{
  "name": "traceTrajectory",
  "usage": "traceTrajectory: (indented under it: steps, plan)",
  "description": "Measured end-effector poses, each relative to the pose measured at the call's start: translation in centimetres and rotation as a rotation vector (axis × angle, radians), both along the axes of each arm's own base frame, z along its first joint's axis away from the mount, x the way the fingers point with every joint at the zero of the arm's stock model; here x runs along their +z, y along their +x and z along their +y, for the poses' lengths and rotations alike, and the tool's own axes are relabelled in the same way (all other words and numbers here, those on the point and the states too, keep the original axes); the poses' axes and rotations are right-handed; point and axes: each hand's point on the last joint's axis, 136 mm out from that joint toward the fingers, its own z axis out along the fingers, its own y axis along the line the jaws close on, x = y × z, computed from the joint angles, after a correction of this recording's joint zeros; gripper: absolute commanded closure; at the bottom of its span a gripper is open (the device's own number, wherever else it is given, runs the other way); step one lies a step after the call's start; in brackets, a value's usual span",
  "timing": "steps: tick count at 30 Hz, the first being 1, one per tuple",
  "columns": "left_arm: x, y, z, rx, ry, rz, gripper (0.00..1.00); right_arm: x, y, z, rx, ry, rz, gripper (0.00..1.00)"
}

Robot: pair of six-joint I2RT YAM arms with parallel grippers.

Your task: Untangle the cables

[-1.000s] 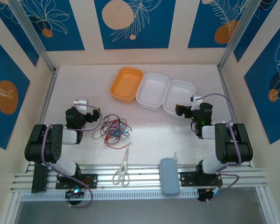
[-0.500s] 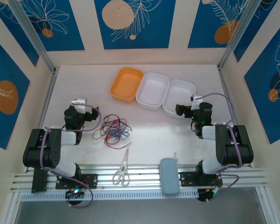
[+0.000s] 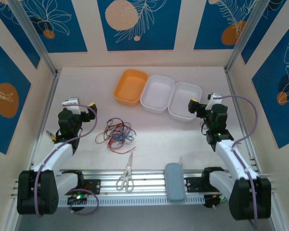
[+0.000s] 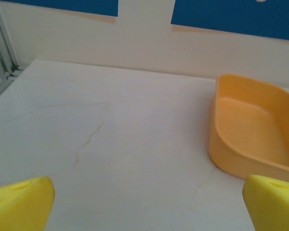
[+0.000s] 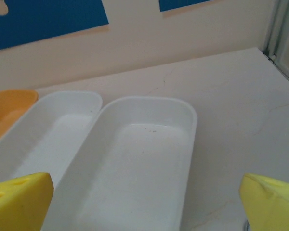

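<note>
The cables (image 3: 116,133) lie in a loose tangle of thin red, black and blue wires on the white table, left of centre. My left gripper (image 3: 80,107) is open to the left of the tangle and apart from it. In the left wrist view its yellow fingertips (image 4: 20,202) stand wide over bare table, with the left gripper (image 4: 147,207) holding nothing. My right gripper (image 3: 201,106) is open at the right white tray's near right side. The right gripper (image 5: 144,202) has nothing between its fingers.
An orange tray (image 3: 130,86) and two white trays (image 3: 158,94) (image 3: 184,101) stand in a row at the back. Scissors (image 3: 126,174) and a grey-blue case (image 3: 174,182) lie on the metal rail at the near edge. Walls enclose three sides.
Both arms have unfolded and stretched out from their bases. The left gripper has moved left and farther back, the right gripper right and slightly back. The cables have not moved.
</note>
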Motion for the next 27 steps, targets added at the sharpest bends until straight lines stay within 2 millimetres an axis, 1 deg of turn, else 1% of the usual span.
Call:
traceTrajectory:
  steps: [2, 4, 6, 9, 11, 14, 17, 20, 23, 27]
  plan:
    - [-0.3, -0.5, -0.5, -0.005, -0.060, 0.034, 0.00, 0.8, -1.3, 0.8, 0.003, 0.028, 0.009, 0.01]
    - [-0.7, -0.8, -1.1, -0.016, -0.104, 0.071, 0.00, 0.9, -2.5, 1.9, 0.018, 0.050, 0.038, 0.01]
    - [-1.2, -1.3, -2.3, -0.041, -0.140, 0.114, 0.00, 0.6, -3.6, 3.4, 0.046, 0.064, 0.084, 0.01]
    - [-1.9, -2.2, -5.0, -0.118, -0.167, 0.173, 0.00, -0.3, -5.1, 6.0, 0.103, 0.070, 0.166, 0.01]
    - [-2.4, -2.9, -6.8, -0.169, -0.176, 0.221, 0.00, -0.9, -6.3, 8.2, 0.154, 0.066, 0.220, 0.01]
    - [-3.3, -4.0, -9.0, -0.225, -0.176, 0.290, 0.00, -2.0, -7.9, 11.2, 0.218, 0.042, 0.294, 0.01]
    - [-4.6, -4.8, -10.4, -0.255, -0.165, 0.358, 0.00, -2.7, -9.2, 14.0, 0.265, 0.007, 0.353, 0.01]
    - [-6.8, -5.5, -11.2, -0.264, -0.148, 0.442, 0.00, -3.3, -10.0, 16.5, 0.297, -0.022, 0.401, 0.01]
    - [-8.8, -5.7, -11.7, -0.263, -0.142, 0.514, 0.01, -3.9, -10.3, 18.9, 0.321, -0.045, 0.449, 0.01]
    - [-10.2, -5.8, -12.3, -0.264, -0.143, 0.571, 0.15, -4.7, -10.3, 22.1, 0.353, -0.063, 0.515, 0.00]
